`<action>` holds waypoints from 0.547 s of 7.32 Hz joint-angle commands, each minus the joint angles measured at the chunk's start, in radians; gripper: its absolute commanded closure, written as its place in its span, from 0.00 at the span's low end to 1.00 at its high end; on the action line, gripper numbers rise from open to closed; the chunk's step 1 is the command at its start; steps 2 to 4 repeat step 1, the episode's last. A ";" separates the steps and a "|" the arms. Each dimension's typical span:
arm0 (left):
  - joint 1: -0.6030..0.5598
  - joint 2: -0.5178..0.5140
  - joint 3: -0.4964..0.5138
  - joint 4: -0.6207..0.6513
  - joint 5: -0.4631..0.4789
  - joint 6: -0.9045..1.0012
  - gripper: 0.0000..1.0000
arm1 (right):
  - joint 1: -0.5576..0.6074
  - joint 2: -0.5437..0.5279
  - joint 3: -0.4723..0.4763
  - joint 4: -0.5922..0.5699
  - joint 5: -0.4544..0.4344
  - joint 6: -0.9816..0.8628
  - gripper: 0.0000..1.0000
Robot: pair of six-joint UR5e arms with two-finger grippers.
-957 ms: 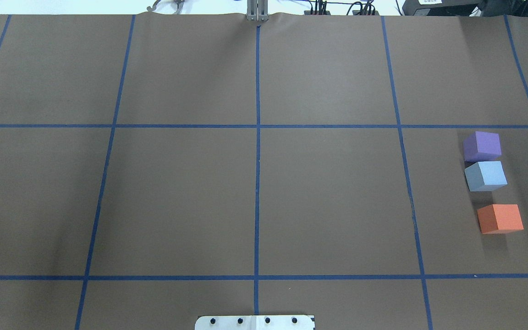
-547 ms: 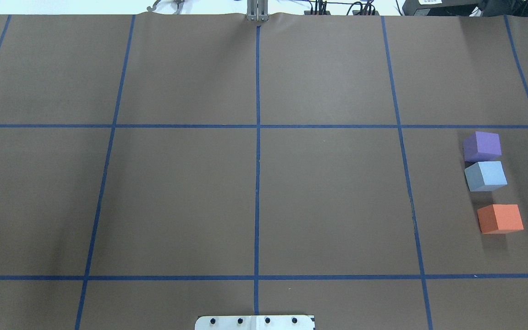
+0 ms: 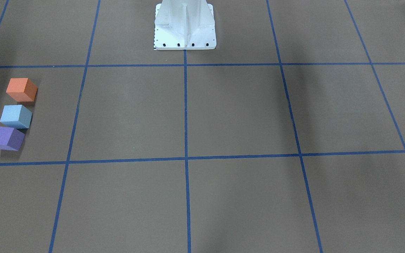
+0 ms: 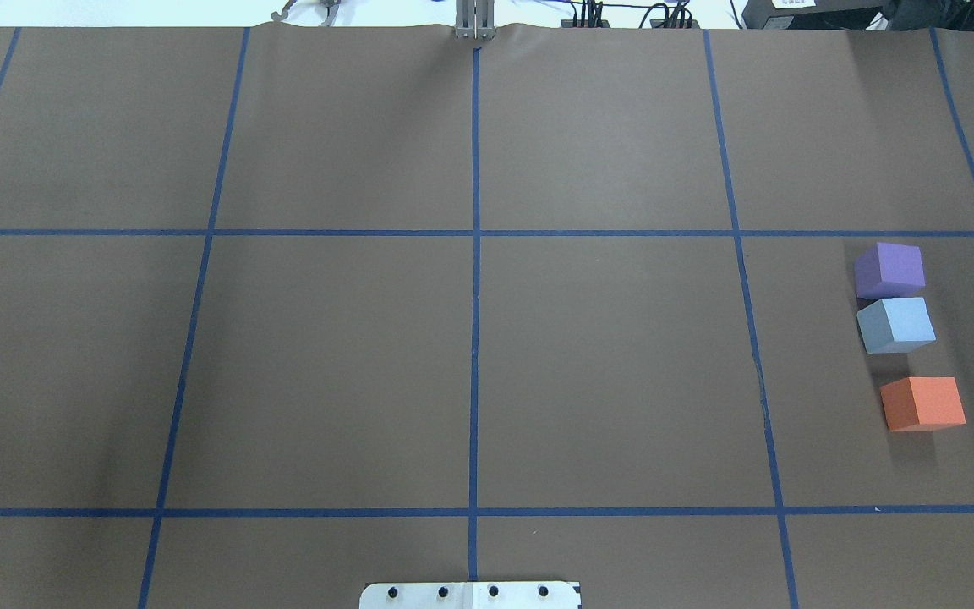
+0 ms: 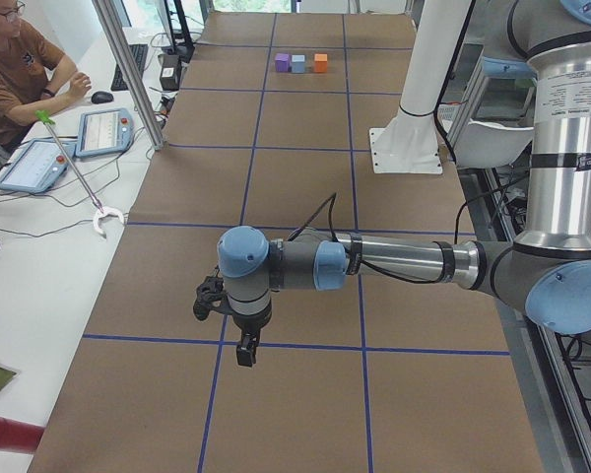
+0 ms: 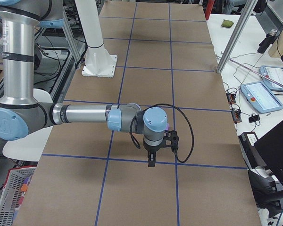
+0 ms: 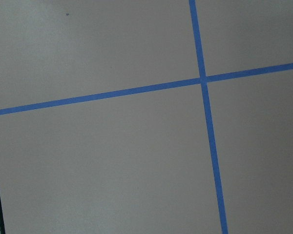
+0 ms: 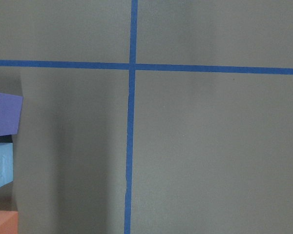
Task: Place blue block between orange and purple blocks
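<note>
Gripper state cannot be told on either arm: the left gripper [image 5: 246,350] hangs over the left half of the worktop [image 4: 605,364] and the right gripper [image 6: 151,162] over the right half, neither holding anything. Near the right edge, the blue block [image 4: 896,324] sits between the purple block [image 4: 889,269], close against it, and the orange block [image 4: 922,403], a small gap away.

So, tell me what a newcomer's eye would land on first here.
Three bright blocks in a row on the robot's far right: the purple block, the blue block close beside it, the orange block a little apart. The rest is brown table with a blue tape grid. In the side views the left arm and right arm reach high over it.
</note>
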 commanded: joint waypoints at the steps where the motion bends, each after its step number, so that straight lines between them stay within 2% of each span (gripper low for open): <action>1: 0.001 0.000 0.000 0.000 0.002 0.000 0.00 | 0.000 0.001 0.002 0.000 0.001 0.001 0.00; 4: 0.001 0.000 0.000 0.000 0.002 0.000 0.00 | 0.000 0.001 0.002 0.000 0.001 0.001 0.00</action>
